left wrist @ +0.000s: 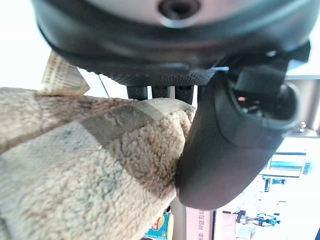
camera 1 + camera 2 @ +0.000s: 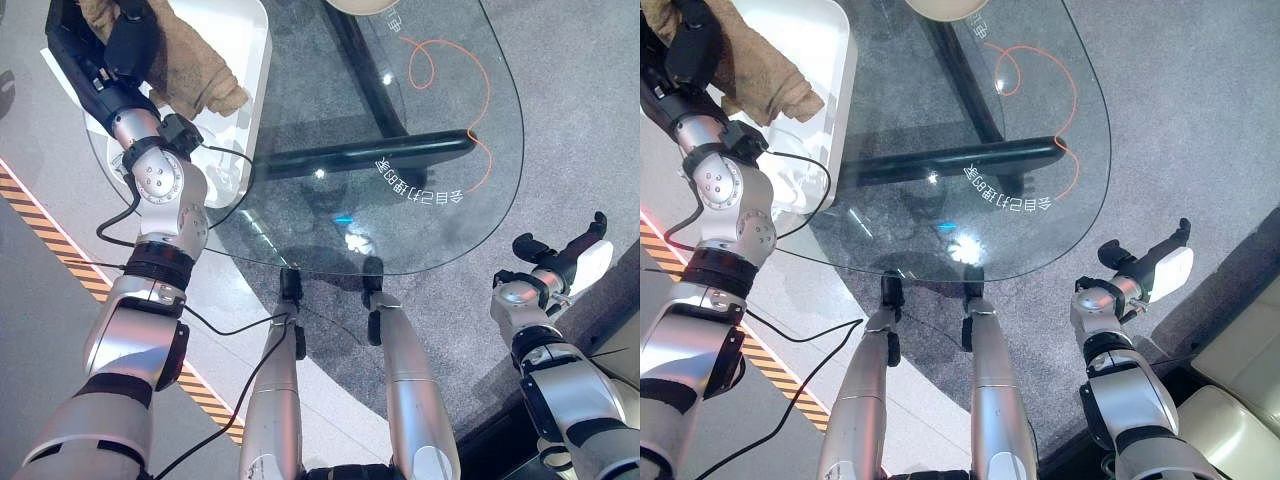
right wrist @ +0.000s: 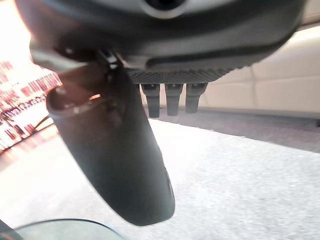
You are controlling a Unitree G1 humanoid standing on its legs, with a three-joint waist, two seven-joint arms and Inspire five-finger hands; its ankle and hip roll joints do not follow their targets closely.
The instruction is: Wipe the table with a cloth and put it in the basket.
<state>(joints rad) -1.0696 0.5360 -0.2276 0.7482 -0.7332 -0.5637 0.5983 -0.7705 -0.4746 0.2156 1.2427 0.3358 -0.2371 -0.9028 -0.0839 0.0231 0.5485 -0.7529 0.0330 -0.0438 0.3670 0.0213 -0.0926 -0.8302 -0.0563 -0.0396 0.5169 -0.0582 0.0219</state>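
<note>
Gripping tan cloth (image 2: 190,65) in left robot hand (image 2: 125,45), over white basket (image 2: 240,60), right robot hand (image 2: 575,255) relaxed

Bright overhead glare spots on the glass table (image 2: 440,190); wrist views blurred close up.

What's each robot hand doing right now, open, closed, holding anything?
Left robot hand: closed on the tan fleece cloth, above the white basket.
Right robot hand: open, holding nothing, beside the glass table.
</note>
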